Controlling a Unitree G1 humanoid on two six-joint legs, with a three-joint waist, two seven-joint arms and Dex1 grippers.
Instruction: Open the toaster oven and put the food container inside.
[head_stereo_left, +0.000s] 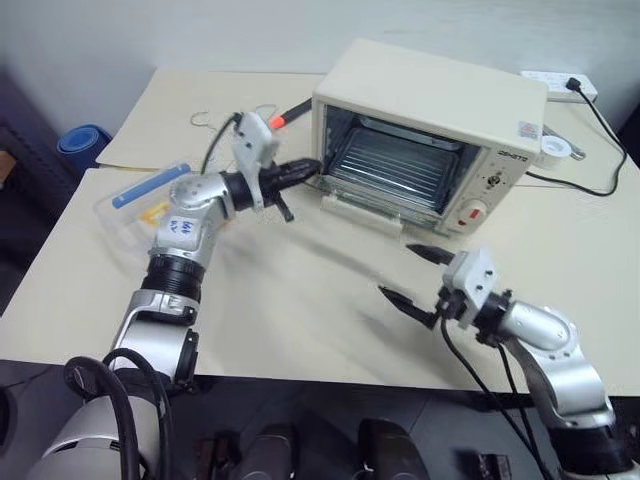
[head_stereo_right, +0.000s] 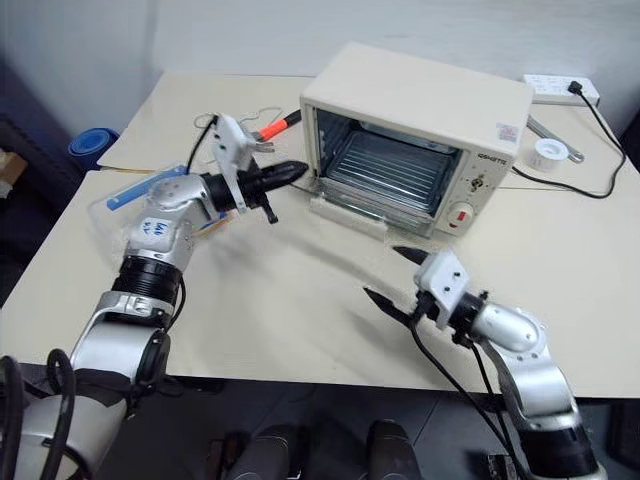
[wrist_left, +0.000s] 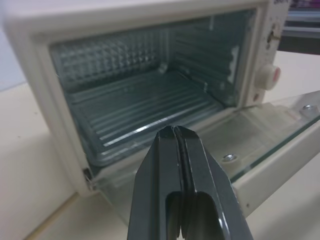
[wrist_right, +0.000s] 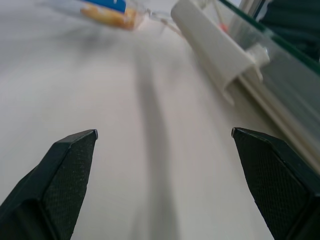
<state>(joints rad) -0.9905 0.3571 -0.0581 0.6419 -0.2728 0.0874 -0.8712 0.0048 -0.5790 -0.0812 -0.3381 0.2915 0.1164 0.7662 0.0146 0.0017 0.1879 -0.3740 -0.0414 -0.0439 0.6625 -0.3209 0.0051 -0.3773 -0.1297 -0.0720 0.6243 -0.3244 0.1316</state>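
Cream-white toaster oven (head_stereo_left: 430, 125) standing toward the far right of the pale surface (head_stereo_left: 300, 300), glass door (wrist_left: 260, 130) only partly open and slanting out in front of the cavity, wire rack (wrist_left: 145, 115) bare inside. Small dark lettering on the right panel above the knobs, too small to read with confidence; a little red-and-white sticker on the top right corner, likewise unreadable. Red button (head_stereo_left: 474, 213) low on that panel. Left end effector (head_stereo_right: 290, 172) clenched, both black fingers pressed together with nothing between them, pointing level at the oven's left front corner (tip just beside the door hinge, contact not discernible). Blue markings on the left forearm casing, illegible. Right end effector (head_stereo_left: 412, 275) released, fingers spread wide over bare surface in front of the oven, well apart from the door's white handle (wrist_right: 210, 50). Food container (head_stereo_right: 135, 205) lying flat near the left edge of the surface, behind the left arm and partly hidden by it, blue clip and yellow food showing through the clear plastic. Behind the oven: an orange-handled tool (head_stereo_left: 290, 113), a white power strip (head_stereo_right: 560, 88) with a black cable, a roll of white tape (head_stereo_right: 551, 153).
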